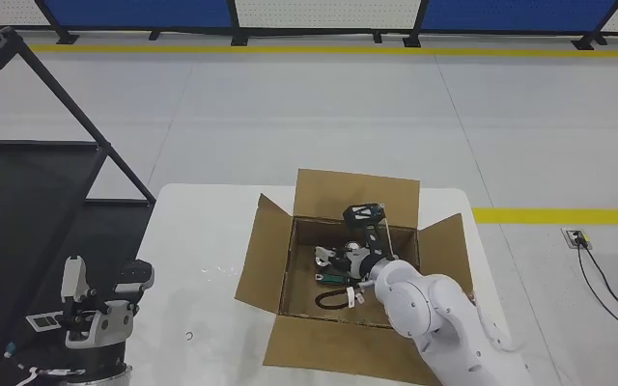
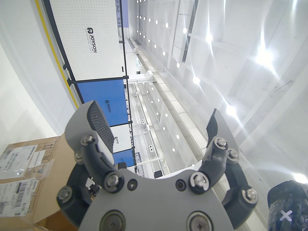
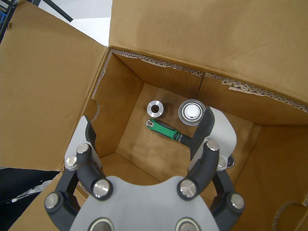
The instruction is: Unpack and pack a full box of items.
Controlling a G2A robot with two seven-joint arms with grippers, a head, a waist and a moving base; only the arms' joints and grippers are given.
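Hanging over the open cardboard box (image 1: 357,196) in the middle of the top view, the right gripper (image 3: 148,118) has its fingers spread wide and grips nothing. On the box floor below lie a metal ring (image 3: 155,108), a round tin (image 3: 191,112) and a green-handled tool (image 3: 166,131), close together. The box sits on a white table (image 1: 208,251). At the lower left of the top view, the left gripper (image 2: 154,108) points at the ceiling, likewise spread and empty.
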